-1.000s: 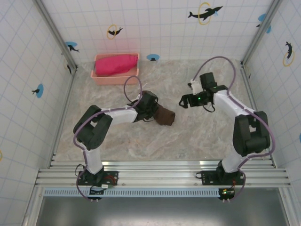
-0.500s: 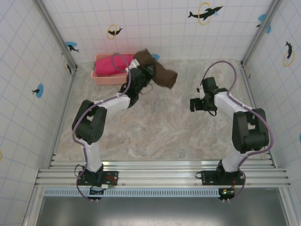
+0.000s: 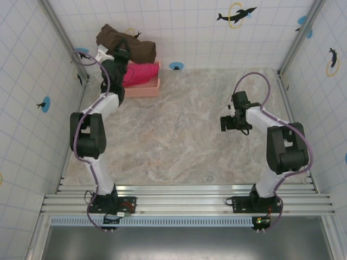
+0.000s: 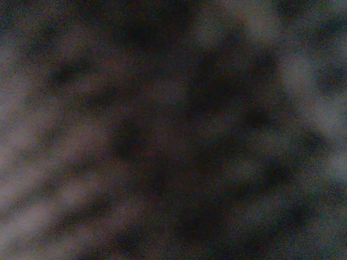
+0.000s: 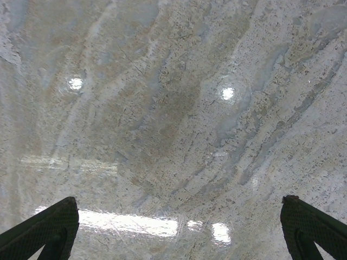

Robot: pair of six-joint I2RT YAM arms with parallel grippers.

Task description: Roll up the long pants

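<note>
Over the marble table, at 3 o'clock, the right gripper hangs spread wide, while at 11 o'clock the left gripper pinches the rolled long pants above the pink basket.

surface: marbled table | on it: pink bin, far-left corner | in bin: pink-red cloth
</note>
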